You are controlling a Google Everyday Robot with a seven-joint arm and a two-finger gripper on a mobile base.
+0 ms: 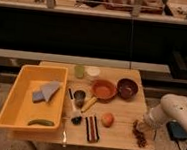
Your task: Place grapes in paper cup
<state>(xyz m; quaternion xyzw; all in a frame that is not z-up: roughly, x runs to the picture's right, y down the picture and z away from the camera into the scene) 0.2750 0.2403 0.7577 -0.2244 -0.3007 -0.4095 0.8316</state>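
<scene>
The grapes (141, 137), a small dark reddish-purple bunch, lie on the wooden table (123, 108) near its front right corner. The paper cup (92, 72), short, wide and white, stands at the back middle of the table beside a pale green cup (79, 71). My gripper (142, 126) is at the end of the white arm (176, 113), which reaches in from the right. It sits low over the table, just above the far end of the grapes. Whether it touches them is hidden.
A yellow bin (13, 106) with a grey cloth and a green item fills the table's left side. An orange bowl (104, 90), a dark bowl (127, 87), a grey metal cup (79, 96), a peach-coloured fruit (107, 119) and a striped packet (92, 128) lie between the grapes and the cup.
</scene>
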